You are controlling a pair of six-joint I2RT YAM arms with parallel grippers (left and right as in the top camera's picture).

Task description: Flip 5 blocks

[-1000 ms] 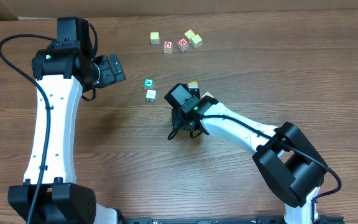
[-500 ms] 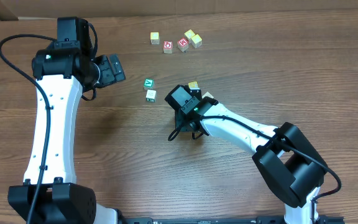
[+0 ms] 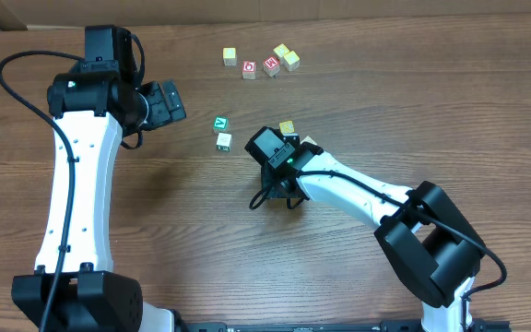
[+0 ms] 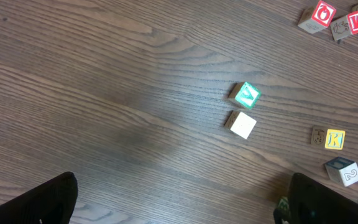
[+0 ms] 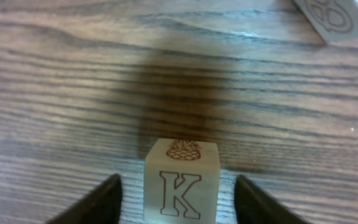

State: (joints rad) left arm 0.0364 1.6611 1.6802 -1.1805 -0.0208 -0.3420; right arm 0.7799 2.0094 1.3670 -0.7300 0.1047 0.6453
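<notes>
A pale wooden block (image 5: 182,183) with a brown letter K and a pineapple on top stands on the table between the fingers of my right gripper (image 5: 179,208). That gripper is open, with a gap on each side of the block. In the overhead view the right gripper (image 3: 279,191) points down at mid-table and hides this block. My left gripper (image 3: 161,101) hangs open and empty over the far left of the table, also seen as the left gripper (image 4: 179,211) in the left wrist view. A green block (image 3: 219,124) and a white block (image 3: 223,141) lie between the arms.
Several blocks sit at the back: a pale yellow one (image 3: 230,56), a red O block (image 3: 249,69), a red M block (image 3: 270,65) and a yellow pair (image 3: 288,57). A yellow block (image 3: 287,126) lies beside the right wrist. Another block (image 5: 331,17) lies just ahead of the right gripper.
The right gripper has shifted very slightly over its block. The left arm and the loose blocks have not moved.
</notes>
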